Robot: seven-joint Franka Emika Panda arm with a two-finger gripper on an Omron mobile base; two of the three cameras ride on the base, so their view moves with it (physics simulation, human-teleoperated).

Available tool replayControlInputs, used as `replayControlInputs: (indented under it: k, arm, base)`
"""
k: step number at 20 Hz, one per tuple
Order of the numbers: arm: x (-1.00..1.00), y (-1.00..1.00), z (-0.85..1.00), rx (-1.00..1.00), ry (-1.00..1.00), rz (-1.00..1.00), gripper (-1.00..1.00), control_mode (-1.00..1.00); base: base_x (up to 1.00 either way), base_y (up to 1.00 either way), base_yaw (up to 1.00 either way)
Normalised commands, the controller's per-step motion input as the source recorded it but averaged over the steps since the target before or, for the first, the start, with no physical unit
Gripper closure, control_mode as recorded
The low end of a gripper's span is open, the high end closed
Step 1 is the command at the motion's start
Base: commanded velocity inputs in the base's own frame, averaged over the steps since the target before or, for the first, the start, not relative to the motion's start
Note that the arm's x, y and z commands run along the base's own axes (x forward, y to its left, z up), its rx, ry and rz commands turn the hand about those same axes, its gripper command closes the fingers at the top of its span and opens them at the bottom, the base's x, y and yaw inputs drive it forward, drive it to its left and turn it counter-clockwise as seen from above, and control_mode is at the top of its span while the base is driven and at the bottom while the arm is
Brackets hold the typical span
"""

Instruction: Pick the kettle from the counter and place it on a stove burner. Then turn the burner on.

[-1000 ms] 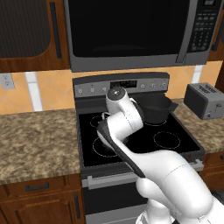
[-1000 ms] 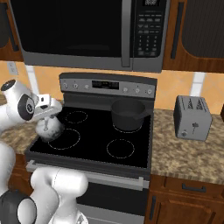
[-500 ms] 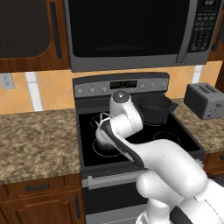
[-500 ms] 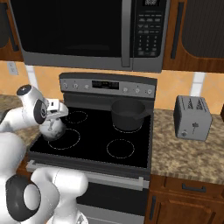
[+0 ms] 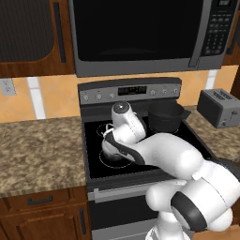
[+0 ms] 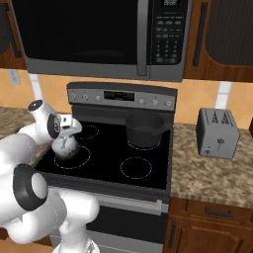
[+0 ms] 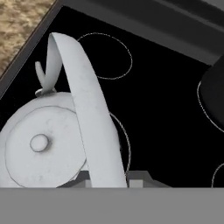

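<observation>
A: Where's the kettle (image 7: 48, 144)?

B: Hanging from the gripper (image 7: 107, 177), whose fingers are closed on its arched handle, low over the front-left stove burner (image 6: 71, 157) of the black cooktop (image 6: 143, 168).

A: Set down yet?

B: I can't tell if the base touches the glass. I'd lower it straight, centre it inside the white ring, keep clear of the pot (image 6: 143, 129), then let go

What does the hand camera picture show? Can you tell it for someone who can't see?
A matte pale grey kettle with a round lid knob sits close below the camera, its arched handle rising toward the gripper, over a white burner circle on the black cooktop. A speckled brown counter fills the top left corner.
</observation>
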Motion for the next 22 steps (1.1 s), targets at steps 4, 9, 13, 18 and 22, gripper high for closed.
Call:
replayControlInputs:
  k: [4, 9, 13, 18, 22]
  arm:
    - [0.31, 0.0, -0.38, -0.01, 0.08, 0.0, 1.0, -1.0]
    - [0.23, 0.0, -0.5, 0.0, 0.08, 0.0, 1.0, -1.0]
    - [0.08, -0.01, -0.5, 0.0, 0.06, 0.0, 1.0, -1.0]
    - [0.0, 0.0, -0.05, 0.0, -0.03, 0.0, 1.0, -1.0]
    - [0.0, 0.0, 0.0, 0.0, 0.0, 0.0, -1.0, -1.0]
  base:
    - [0.0, 0.0, 0.0]
    - [0.0, 0.0, 0.0]
    - [0.0, 0.0, 0.0]
    - [0.0, 0.0, 0.0]
    - [0.0, 0.0, 0.0]
